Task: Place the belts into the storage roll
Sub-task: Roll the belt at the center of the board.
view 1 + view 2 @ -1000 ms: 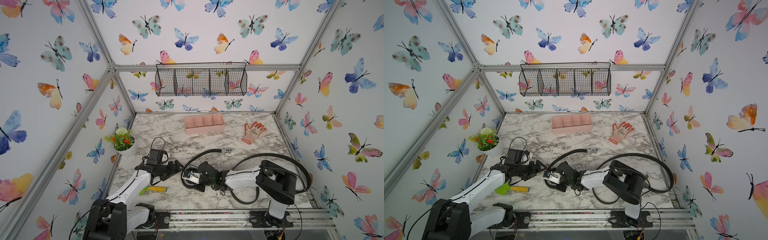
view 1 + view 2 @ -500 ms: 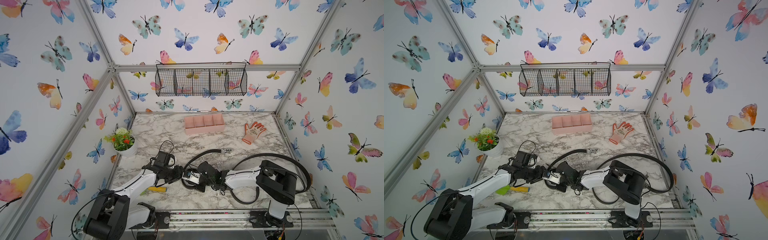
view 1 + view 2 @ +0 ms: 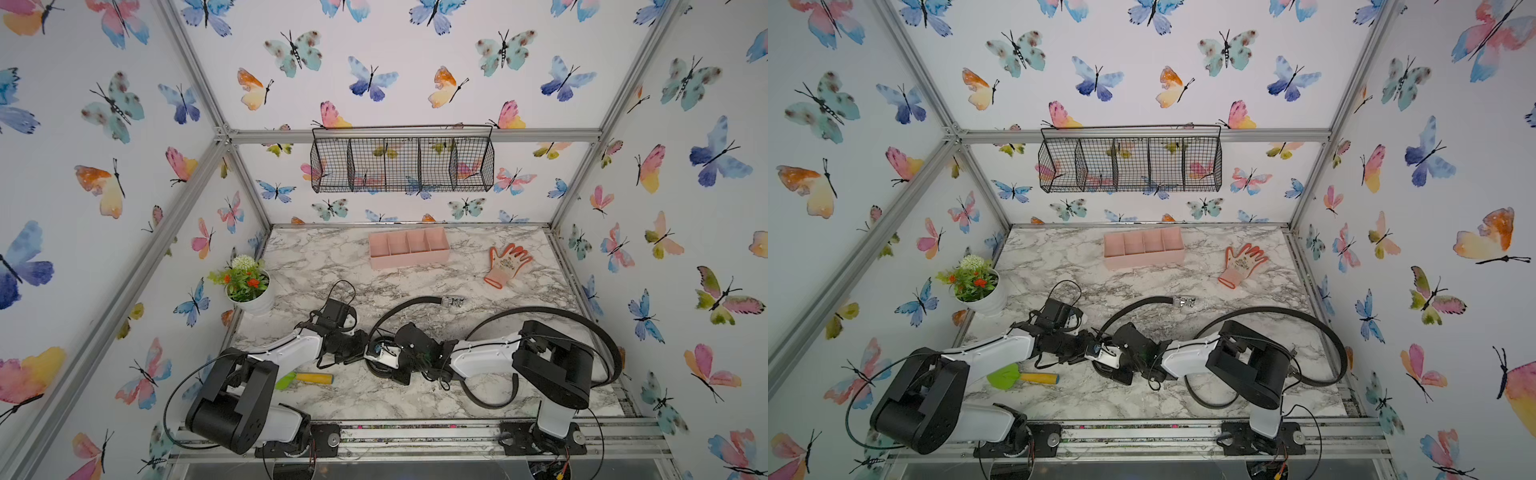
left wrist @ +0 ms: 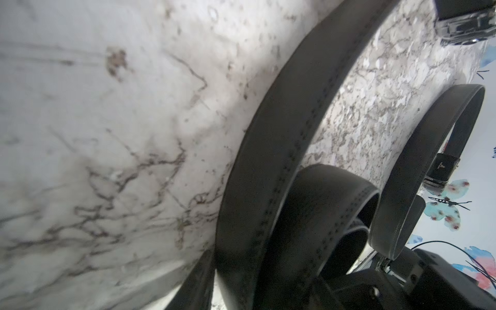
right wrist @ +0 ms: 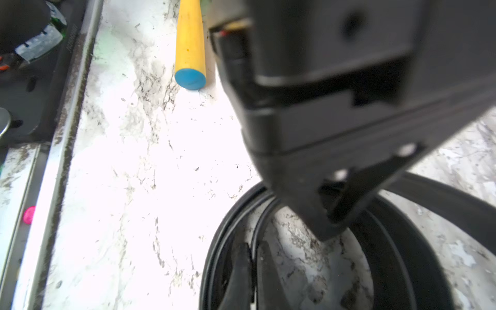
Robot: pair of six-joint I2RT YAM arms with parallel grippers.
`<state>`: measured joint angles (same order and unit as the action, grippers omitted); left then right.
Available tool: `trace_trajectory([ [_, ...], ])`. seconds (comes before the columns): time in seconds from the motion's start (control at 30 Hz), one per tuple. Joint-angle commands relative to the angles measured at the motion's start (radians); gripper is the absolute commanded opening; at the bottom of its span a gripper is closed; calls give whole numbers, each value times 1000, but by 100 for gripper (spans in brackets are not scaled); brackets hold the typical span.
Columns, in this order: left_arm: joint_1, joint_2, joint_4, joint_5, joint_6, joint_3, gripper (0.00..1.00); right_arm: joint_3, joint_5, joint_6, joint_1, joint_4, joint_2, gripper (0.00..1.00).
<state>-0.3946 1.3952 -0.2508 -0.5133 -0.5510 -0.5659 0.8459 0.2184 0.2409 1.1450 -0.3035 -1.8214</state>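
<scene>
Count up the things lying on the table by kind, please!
belts: 2
pink tray: 1
glove: 1
flower pot: 1
yellow-handled toy: 1
Total: 6

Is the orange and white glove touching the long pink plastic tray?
Apart. In both top views, bare marble table shows between the orange and white glove and the long pink plastic tray.

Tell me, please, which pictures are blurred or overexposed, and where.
Right wrist view: the white marble tabletop is burnt out by glare beside the coiled black leather belt. Left wrist view: tabletop blurred, belt stitching sharper. Both top views: evenly lit, sharp.
</scene>
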Motion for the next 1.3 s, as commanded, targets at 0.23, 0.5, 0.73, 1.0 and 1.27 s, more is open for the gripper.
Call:
trace_trajectory([
  [0.23, -61, 113, -22, 71, 66, -78, 23, -13, 68, 38, 11, 70, 4, 3],
  [0.5, -101, 124, -36, 122, 67, -73, 17, -17, 51, -3, 9, 50, 19, 3],
  [0.73, -121, 95, -109, 209, 75, -93, 7, -81, -34, -155, -55, -27, 113, 24],
  [1.0, -153, 103, -209, 294, 94, -159, 6, -43, -27, -218, -171, 100, 267, 62],
  [1.27, -205, 203, -416, 510, 156, -325, 6, 198, -76, -200, -373, 391, 145, 70],
])
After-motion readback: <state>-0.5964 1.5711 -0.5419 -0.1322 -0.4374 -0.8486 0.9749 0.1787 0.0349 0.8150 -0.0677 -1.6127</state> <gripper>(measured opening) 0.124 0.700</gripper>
